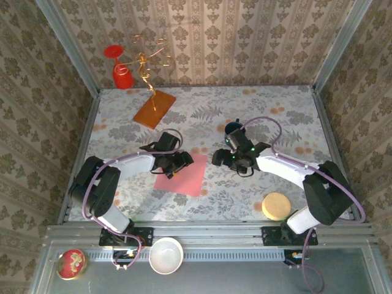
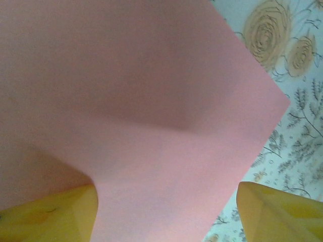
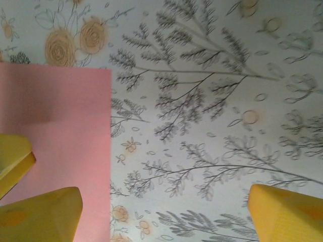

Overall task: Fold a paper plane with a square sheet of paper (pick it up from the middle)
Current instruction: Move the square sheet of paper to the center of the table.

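Left pincer [image 2: 166, 187]: spread wide, pinching nothing, over paper [image 2: 151, 91]. Paper lying on table [image 2: 303, 161], under and between both fingers; one corner ahead to right. Right pincer [image 3: 165, 190]: spread also, mostly bare table between; straight paper edge just inside left finger. Much free table ahead and right of it. Board [image 1: 154, 108] far ahead of left pincer.

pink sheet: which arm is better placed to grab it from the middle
Left. The left gripper hangs open over the sheet of paper; the right gripper straddles its edge, mostly over table.
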Motion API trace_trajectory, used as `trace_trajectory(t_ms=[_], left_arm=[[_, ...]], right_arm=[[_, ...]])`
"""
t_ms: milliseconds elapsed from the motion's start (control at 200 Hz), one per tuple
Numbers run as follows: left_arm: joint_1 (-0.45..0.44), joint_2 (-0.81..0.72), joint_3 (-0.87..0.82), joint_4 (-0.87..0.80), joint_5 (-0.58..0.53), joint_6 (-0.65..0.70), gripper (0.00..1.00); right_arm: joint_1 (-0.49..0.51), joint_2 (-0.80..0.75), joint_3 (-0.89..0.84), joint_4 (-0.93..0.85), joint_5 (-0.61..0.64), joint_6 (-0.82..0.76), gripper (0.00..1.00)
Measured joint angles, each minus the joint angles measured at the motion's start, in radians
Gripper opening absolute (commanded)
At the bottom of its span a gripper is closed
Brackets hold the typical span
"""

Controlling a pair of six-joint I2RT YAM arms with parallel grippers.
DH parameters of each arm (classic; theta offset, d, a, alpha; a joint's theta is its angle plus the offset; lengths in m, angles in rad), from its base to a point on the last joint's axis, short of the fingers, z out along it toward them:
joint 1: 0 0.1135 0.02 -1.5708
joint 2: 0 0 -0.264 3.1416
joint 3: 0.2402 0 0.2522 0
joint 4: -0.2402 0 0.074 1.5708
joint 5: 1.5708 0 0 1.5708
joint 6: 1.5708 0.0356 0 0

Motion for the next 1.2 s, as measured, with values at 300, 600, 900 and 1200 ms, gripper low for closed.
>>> trace_trajectory(t_ms=[300,600,900,1200], left_arm=[[0.263,-0.128,0.008,-0.094,0.064,0.148,0.85],[0.507,-0.266,-0.098,-0.159,0.098,0.281,1.00],[0.513,-0.286,-0.103,-0.173,0.130,0.346,1.00],[0.397,-0.192,-0.071,-0.181,0.146,0.379,0.95]], right_arm=[[0.087,0.106,0.128,0.003,-0.042,0.016,0.65],[0.246,0.402,0.402,-0.025,-0.148,-0.013,0.51],[0.231,0.474,0.456,-0.171,-0.154,-0.101,0.55],[0.166,0.410,0.346,-0.191,-0.103,-0.197,0.56]])
